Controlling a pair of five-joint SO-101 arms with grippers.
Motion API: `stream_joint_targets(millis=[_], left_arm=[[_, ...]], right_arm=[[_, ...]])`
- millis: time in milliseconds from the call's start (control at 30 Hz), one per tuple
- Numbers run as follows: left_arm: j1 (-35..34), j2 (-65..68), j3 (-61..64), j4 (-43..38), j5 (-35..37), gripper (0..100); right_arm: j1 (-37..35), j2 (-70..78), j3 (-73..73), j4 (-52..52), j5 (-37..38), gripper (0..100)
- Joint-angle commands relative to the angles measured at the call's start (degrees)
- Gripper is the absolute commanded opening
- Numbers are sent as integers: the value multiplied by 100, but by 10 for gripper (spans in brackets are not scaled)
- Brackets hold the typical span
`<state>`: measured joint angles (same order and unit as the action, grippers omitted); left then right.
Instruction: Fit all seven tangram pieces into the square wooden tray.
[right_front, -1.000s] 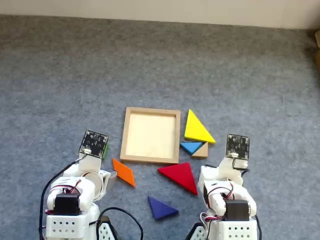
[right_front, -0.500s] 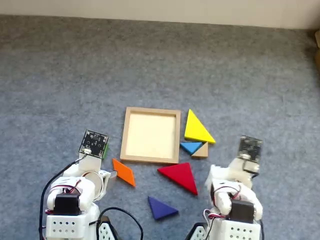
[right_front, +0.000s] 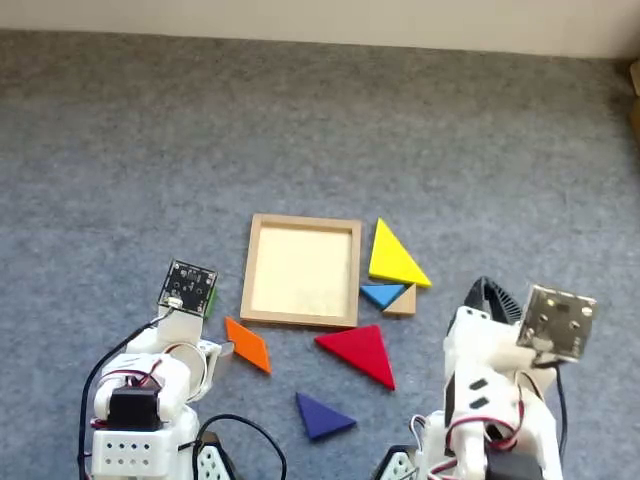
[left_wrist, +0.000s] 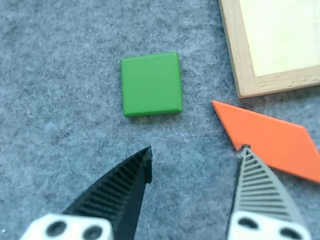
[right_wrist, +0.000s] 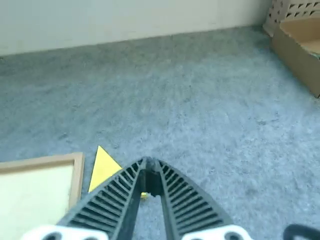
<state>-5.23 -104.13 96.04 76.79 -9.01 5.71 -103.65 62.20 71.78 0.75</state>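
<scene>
Grey felt bench (right_front: 320, 130) with the square wooden tray (right_front: 249, 272) empty and all seven pieces lying outside it. Right fingers (right_wrist: 122, 197), closed on nothing, hang above the bench near the yellow triangle (right_front: 395, 258). If this piece or the red triangle (right_front: 362, 351) were seated askew, it would likely block the rest. Left fingers (left_wrist: 125, 192), spread wide and empty, hover with one tip over the orange parallelogram (right_front: 247, 343), which a descent toward the green square (left_wrist: 151, 83) could drag. The small blue triangle (right_front: 380, 294) touches the tan piece (right_front: 402, 300), inviting a double grab.
</scene>
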Motion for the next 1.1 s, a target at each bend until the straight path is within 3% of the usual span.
stream_joint_targets(millis=[0, 233, 433, 667, 833, 1067], left_arm=[[-40, -4, 110, 18, 35, 256], [-40, -4, 110, 18, 35, 256], [-40, -4, 110, 18, 35, 256], [-40, -4, 110, 18, 35, 256], [-40, -4, 110, 18, 35, 256], [-40, -4, 110, 18, 35, 256]], right_arm=[[31, 980, -927, 31, -79, 5], [31, 3495, -2501, 31, -105, 5], [-31, 4699, -3134, -31, -70, 9], [-1191, 6018, -3319, -31, 756, 10], [-1675, 6932, -3635, -145, 818, 15], [-1851, 8365, -4338, -110, 818, 285]])
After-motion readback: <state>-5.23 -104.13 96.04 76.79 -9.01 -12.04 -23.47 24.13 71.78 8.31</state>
